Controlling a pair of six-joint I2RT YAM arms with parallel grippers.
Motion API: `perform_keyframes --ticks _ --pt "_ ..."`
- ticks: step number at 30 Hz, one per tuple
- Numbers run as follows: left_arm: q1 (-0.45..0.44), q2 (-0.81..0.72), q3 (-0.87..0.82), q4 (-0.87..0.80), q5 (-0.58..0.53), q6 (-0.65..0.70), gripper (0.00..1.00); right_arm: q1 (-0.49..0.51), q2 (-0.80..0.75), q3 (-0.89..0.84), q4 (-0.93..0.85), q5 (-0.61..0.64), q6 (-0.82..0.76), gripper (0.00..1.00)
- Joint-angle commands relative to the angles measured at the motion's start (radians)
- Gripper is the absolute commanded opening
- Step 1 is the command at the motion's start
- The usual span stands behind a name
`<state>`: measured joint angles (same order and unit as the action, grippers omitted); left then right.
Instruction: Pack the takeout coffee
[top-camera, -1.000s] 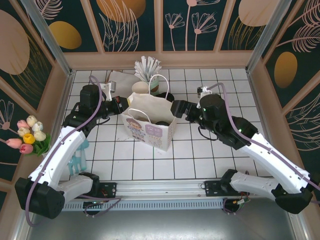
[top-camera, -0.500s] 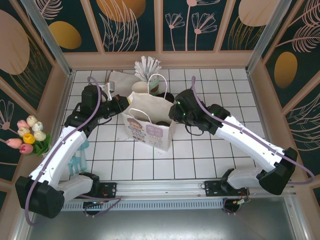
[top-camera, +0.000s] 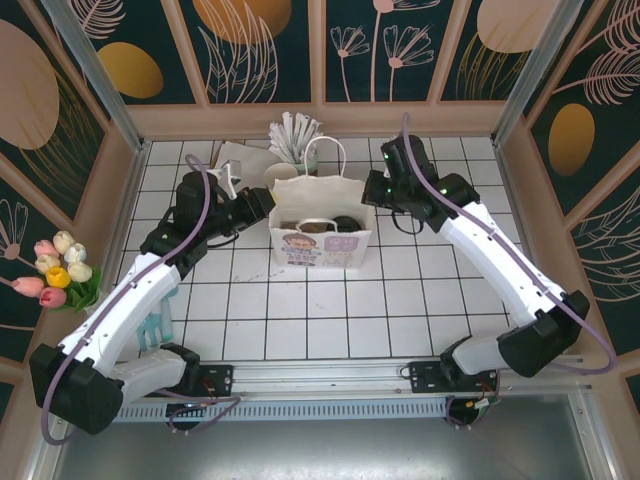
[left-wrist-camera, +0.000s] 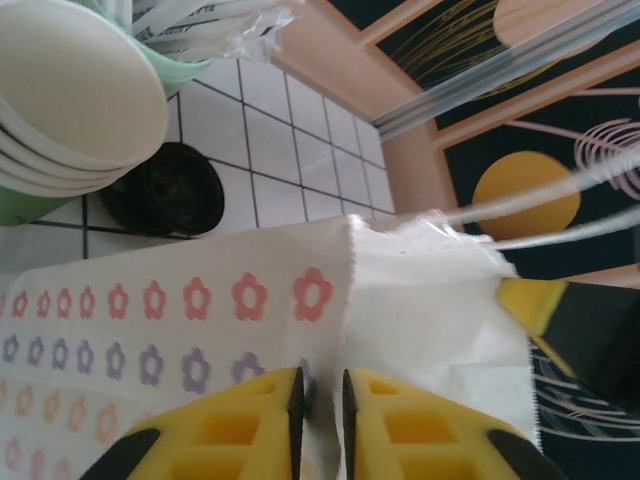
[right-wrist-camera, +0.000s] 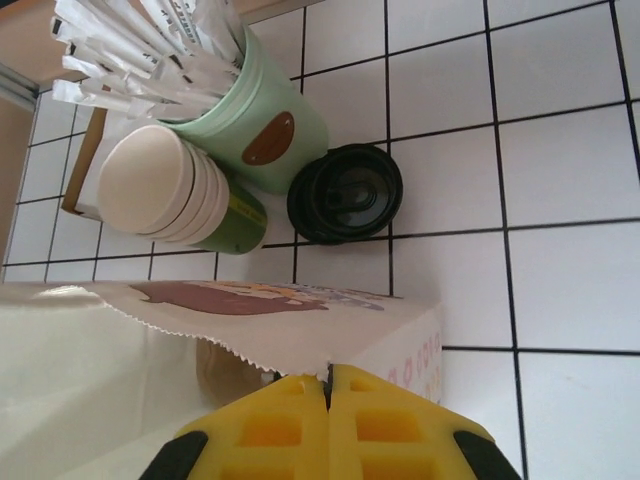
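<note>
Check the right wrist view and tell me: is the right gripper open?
No, the right gripper is closed, its jaws pinching the zigzag top edge of the white paper bag.

White-tiled desk (top-camera: 300, 310), dark grout lines, wooden walls on three sides.

Bag (top-camera: 322, 243) stands upright mid-desk, white paper, printed face toward the near edge, bare tile all round its foot. Far centre, behind the bag: mint straw holder (right-wrist-camera: 265, 120), with a stack of green cups (right-wrist-camera: 170, 190), cream inside, touching its left side. Dark round lid (right-wrist-camera: 345, 193) lies flat on the tile just right of the holder. Tan piece (top-camera: 238, 157) behind the cups, too hidden to name. Pale blue object (top-camera: 160, 320) at the left edge, well apart from the rest.
</note>
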<state>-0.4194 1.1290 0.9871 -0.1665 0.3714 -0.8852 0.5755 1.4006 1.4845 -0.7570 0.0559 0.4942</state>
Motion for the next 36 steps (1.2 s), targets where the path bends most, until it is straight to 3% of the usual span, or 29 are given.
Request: perform_keyframes --ticks 1,4,10,16,22,28,30,32,34,36 --pt "-0.004 0.006 0.002 0.085 0.032 -0.012 0.28 -0.022 0.032 0.031 0.006 -0.056 -0.118 0.02" --pt "-0.002 0.008 0.048 0.041 0.01 0.053 0.43 -0.071 0.057 0.054 -0.017 -0.072 -0.155 0.01" --pt "0.019 0.025 0.177 -0.094 -0.218 0.219 0.84 -0.141 0.08 0.115 -0.119 -0.108 -0.274 0.0" --pt "0.063 0.121 0.266 -0.035 -0.341 0.296 0.98 -0.222 0.128 0.165 -0.134 -0.119 -0.362 0.0" --pt "0.112 0.291 0.338 0.031 -0.224 0.322 0.94 -0.288 0.18 0.21 -0.147 -0.122 -0.419 0.0" --pt "0.153 0.454 0.389 0.057 -0.108 0.337 0.81 -0.287 0.204 0.222 -0.122 -0.148 -0.404 0.12" --pt "0.16 0.489 0.404 0.071 -0.079 0.35 0.77 -0.287 0.197 0.223 -0.102 -0.139 -0.389 0.19" --pt "0.164 0.519 0.425 0.089 -0.045 0.358 0.76 -0.287 0.181 0.221 -0.077 -0.144 -0.38 0.34" --pt "0.165 0.557 0.479 0.076 -0.009 0.363 0.75 -0.288 0.152 0.215 -0.034 -0.148 -0.375 0.56" --pt "0.161 0.579 0.527 0.054 0.013 0.367 0.7 -0.287 0.107 0.187 0.035 -0.138 -0.372 0.66"
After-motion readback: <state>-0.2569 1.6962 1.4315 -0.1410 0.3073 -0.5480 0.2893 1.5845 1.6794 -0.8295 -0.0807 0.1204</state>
